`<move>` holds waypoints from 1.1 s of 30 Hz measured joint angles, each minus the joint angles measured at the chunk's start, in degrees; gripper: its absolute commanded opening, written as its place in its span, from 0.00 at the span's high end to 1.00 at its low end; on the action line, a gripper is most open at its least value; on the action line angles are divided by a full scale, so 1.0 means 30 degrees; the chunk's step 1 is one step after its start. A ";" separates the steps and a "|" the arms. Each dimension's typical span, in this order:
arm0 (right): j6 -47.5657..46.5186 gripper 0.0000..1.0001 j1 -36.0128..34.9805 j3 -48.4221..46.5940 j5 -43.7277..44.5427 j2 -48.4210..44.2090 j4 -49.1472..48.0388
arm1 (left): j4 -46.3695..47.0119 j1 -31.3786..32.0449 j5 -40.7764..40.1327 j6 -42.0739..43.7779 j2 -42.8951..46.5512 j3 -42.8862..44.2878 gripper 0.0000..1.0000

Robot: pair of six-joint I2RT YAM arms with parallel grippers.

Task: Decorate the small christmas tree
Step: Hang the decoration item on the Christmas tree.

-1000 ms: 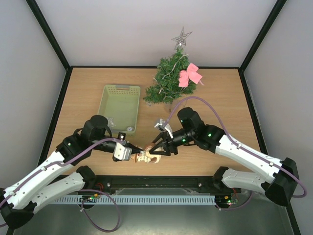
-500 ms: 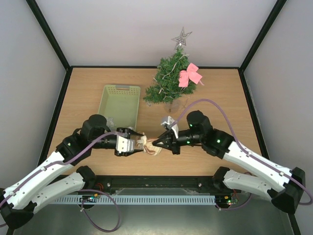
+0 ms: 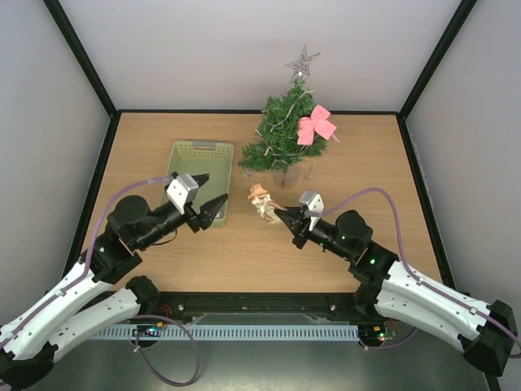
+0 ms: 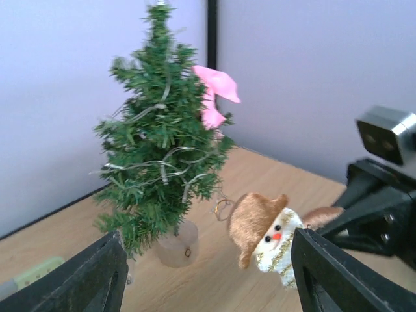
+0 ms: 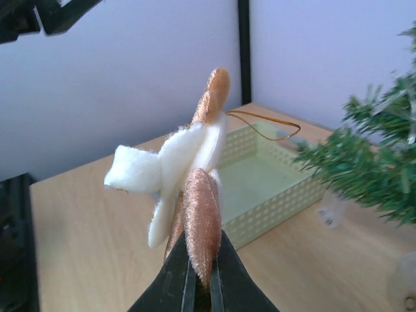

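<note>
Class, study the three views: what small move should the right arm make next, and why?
Probably carry the snowman ornament toward the small christmas tree, gold loop leading. The right tool is shut on it, the left tool stands open and apart, and the loop is on no branch yet.

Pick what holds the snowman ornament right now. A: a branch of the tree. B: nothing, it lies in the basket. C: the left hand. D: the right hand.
D: the right hand is shut on the lower end of the snowman ornament, while the left hand stands open and empty.
</note>
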State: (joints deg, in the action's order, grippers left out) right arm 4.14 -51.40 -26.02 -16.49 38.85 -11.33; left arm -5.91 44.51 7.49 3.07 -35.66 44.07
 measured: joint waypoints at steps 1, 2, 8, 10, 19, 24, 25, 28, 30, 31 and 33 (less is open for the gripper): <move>-0.0102 0.98 0.0000 0.0452 0.0452 -0.0080 -0.0831 | 0.0277 -0.0007 -0.0554 -0.0896 -0.0007 -0.0109 0.30; -0.0189 0.98 0.0000 0.0852 0.0831 -0.0117 -0.1668 | 0.0539 -0.0007 -0.0918 -0.1603 0.0015 -0.0284 0.30; -0.0933 0.98 0.0000 0.2091 0.1792 0.0299 -0.6207 | 0.2769 0.0000 -0.1260 -0.6339 0.0517 -0.2127 0.36; -0.1297 0.98 -0.0007 0.2135 0.1989 0.0816 -0.7380 | 0.3242 0.0000 -0.1071 -0.7453 0.0291 -0.2222 0.38; -0.4357 0.98 -0.0554 0.2193 0.3300 0.2645 -0.9530 | 0.3563 0.0000 0.0095 -1.0426 -0.3206 -0.1304 0.41; -0.4743 0.98 -0.0736 0.2186 0.4175 0.3745 -0.9763 | 0.3096 -0.0022 -0.0168 -1.0877 -0.3643 -0.0940 0.41; -0.4743 0.98 -0.0758 0.2251 0.4226 0.3934 -0.9916 | 0.2973 -0.0058 -0.0248 -1.0892 -0.3716 -0.0801 0.41; -0.5406 0.98 -0.1064 0.3016 0.4459 0.3942 -1.0550 | 0.2317 -0.0415 -0.0087 -1.1052 -0.4065 -0.0153 0.41; -0.6419 0.98 -0.1413 0.3512 0.4721 0.3832 -1.0528 | 0.1552 -0.0765 0.0160 -1.1183 -0.4481 0.0583 0.44; -0.7045 0.98 -0.1566 0.3636 0.4838 0.3745 -1.0389 | 0.1217 -0.0954 0.0248 -1.1198 -0.4670 0.0925 0.46; -0.8378 0.98 -0.1843 0.3774 0.5049 0.3373 -1.0258 | 0.0117 -0.1545 0.0605 -1.1227 -0.5202 0.1902 0.51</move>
State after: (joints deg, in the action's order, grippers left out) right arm -20.99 -56.93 -14.70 -1.34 48.97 -42.11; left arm -5.56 39.88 9.30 -30.61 -51.27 49.78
